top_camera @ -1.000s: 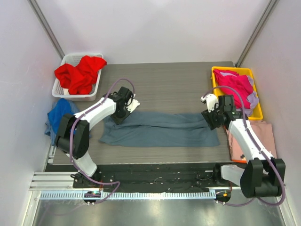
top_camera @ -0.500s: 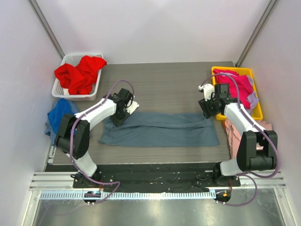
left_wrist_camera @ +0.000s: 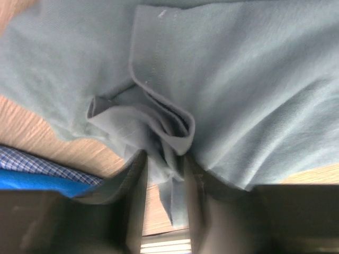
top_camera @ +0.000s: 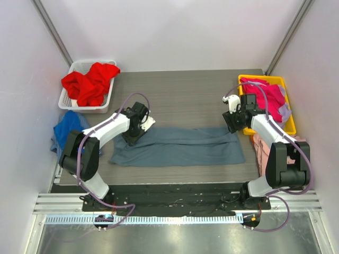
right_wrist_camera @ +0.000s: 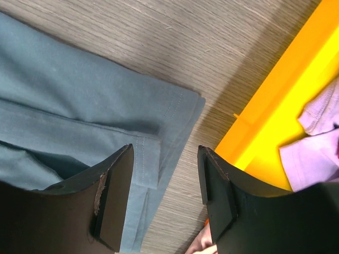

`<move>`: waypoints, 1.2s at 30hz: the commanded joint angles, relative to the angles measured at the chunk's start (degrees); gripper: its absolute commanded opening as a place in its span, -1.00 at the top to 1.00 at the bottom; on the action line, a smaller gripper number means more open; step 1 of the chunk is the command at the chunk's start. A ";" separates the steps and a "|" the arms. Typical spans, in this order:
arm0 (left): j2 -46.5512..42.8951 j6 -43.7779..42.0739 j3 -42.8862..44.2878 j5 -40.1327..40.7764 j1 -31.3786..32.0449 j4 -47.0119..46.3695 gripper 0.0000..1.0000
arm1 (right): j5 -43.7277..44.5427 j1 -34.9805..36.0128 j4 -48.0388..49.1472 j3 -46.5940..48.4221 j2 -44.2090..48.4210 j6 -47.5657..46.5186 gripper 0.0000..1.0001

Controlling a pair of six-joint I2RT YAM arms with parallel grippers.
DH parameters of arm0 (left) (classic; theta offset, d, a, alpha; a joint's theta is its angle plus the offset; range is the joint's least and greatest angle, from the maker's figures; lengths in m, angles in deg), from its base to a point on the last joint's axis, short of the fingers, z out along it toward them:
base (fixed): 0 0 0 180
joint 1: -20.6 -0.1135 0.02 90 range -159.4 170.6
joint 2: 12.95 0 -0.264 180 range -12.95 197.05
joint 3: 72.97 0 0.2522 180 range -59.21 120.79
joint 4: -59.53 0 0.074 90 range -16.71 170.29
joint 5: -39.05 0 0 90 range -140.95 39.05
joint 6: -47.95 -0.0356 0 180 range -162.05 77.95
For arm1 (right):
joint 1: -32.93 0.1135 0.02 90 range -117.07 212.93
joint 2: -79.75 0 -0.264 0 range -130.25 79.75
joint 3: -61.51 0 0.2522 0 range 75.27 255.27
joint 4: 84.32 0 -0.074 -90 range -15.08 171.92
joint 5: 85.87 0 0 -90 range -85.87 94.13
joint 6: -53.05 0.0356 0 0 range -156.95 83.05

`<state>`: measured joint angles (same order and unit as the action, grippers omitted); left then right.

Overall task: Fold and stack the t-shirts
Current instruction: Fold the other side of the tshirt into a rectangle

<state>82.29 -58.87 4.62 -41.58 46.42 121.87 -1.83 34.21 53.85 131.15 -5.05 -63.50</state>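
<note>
The grey wood-grain table [top_camera: 190,95] is crossed from left to right by the slate blue-grey t-shirt [top_camera: 180,147], which is laid out as a long, narrow band already doubled lengthwise. Around it the remaining garments are seen: a red shirt [top_camera: 90,82] heaped in the white basket [top_camera: 71,103] at the far left, a magenta shirt [top_camera: 267,94] in the yellow bin [top_camera: 265,78] at the far right, a pale pink shirt [top_camera: 296,153] beside the table's right edge, and a royal blue shirt [top_camera: 66,129] off its left edge. Compared with a second ago, the right gripper [right_wrist_camera: 165,153] has been drawn back from the band's right end; its jaws are held apart with nothing between them, above the far right corner of the cloth. The left gripper [left_wrist_camera: 164,161] has been eased from nearly closed to partly parted at the band's far left corner. A bunched fold is still seen between its fingers [left_wrist_camera: 136,174], so whether it is pinched or freed cannot be told. The lengthwise fold is judged to be finished, and a crosswise fold is probably called for next.
</note>
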 commanded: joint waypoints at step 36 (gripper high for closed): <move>7.50 -12.27 13.42 -16.31 -0.16 -4.02 -0.25 | -0.46 0.39 2.94 -2.09 0.68 0.35 -0.15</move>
<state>88.56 -68.64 15.59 -58.52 46.40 119.29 -2.00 34.36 54.72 130.14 -5.74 -62.58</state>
